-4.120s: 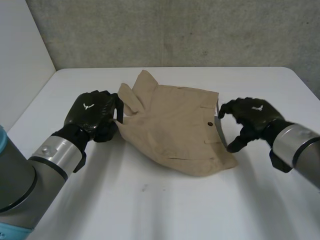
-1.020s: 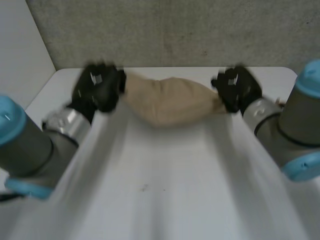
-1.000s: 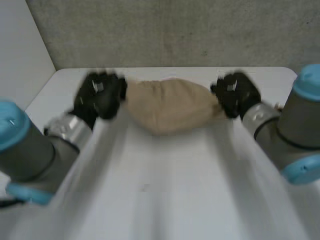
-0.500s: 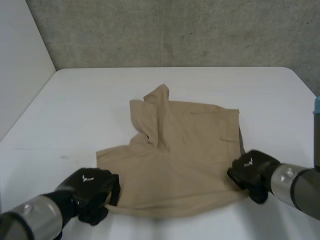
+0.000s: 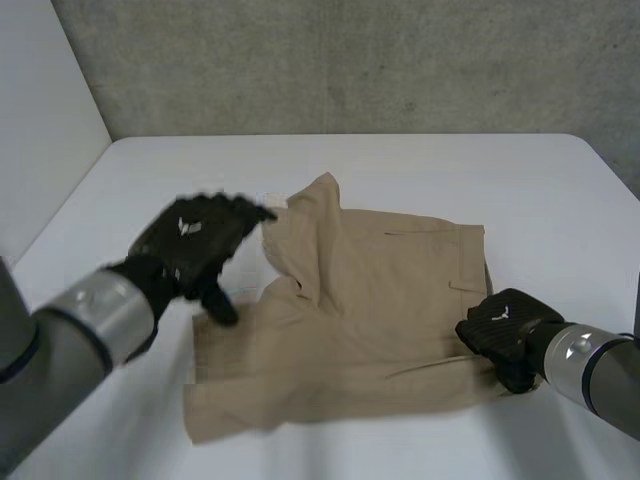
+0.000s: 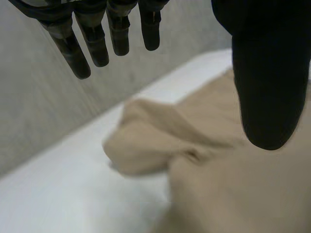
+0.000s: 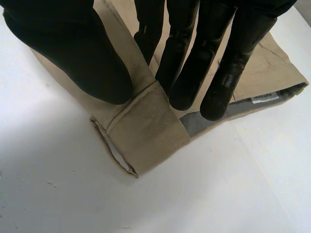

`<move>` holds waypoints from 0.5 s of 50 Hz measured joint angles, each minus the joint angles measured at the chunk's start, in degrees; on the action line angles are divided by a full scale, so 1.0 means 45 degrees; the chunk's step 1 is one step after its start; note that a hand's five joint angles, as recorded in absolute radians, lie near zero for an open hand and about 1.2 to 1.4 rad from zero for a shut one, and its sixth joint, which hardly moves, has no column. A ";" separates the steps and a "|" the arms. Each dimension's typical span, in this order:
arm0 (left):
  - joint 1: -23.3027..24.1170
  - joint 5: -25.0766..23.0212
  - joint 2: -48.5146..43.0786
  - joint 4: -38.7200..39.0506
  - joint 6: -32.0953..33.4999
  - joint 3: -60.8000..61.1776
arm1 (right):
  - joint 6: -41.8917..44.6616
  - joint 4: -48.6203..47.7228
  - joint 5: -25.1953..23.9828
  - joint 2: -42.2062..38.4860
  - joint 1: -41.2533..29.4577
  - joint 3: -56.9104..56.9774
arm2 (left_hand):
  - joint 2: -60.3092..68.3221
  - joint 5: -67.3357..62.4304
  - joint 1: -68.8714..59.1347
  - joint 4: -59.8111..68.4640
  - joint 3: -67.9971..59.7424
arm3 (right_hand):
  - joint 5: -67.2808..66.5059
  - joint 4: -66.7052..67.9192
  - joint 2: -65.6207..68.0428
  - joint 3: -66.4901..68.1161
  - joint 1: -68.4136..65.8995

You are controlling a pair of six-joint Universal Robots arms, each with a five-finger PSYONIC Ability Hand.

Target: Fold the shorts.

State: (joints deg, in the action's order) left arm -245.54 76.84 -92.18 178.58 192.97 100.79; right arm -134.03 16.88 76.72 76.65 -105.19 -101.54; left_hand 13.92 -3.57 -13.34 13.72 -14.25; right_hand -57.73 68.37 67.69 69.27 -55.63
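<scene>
White table (image 5: 420,165) against a grey concrete wall (image 5: 350,60), and the tan shorts (image 5: 380,300) lie spread across its middle, with cloth bunched up at the far left. Left hand (image 5: 195,240) hovers over the shorts' left side, fingers straight and spread, holding nothing. Right hand (image 5: 505,328) is down at the near right corner, thumb and fingers pinching the thick folded edge there.

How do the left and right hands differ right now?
The left hand is open and holds nothing; the right hand pinches the shorts at their near right corner. The left hovers above the cloth's left edge; the right sits low at the table. Both are black.
</scene>
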 measured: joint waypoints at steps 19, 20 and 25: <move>-0.0003 -0.1459 -0.9388 0.1699 0.0092 -0.8517 | 0.0041 -0.0578 -0.0012 -0.0371 -0.0109 -0.0245 | 0.2221 -0.2308 -0.2333 0.2216 -0.2104 | 0.0000 0.0000 0.0000 -0.0001 0.0000; -0.0008 -0.1468 -0.9807 0.1566 0.0127 -0.8942 | 0.0040 -0.0616 -0.0001 -0.0428 -0.0116 -0.0251 | 0.2221 -0.2308 -0.2333 0.2216 -0.2104 | 0.0000 0.0000 0.0000 0.0000 0.0000; -0.0070 -0.1327 -1.1230 0.1035 0.0559 -1.0365 | 0.0039 -0.0671 0.0020 -0.0597 -0.0118 -0.0251 | 0.6394 -0.6292 -0.6854 0.6326 -0.6293 | 0.0000 0.0000 0.0000 0.0000 0.0000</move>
State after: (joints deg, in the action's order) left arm -245.86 70.87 -142.72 183.24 195.49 54.15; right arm -133.86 13.86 76.81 73.96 -105.72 -102.67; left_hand 42.69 -31.88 -44.18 42.19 -42.56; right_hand -57.73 68.37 67.69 69.27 -55.63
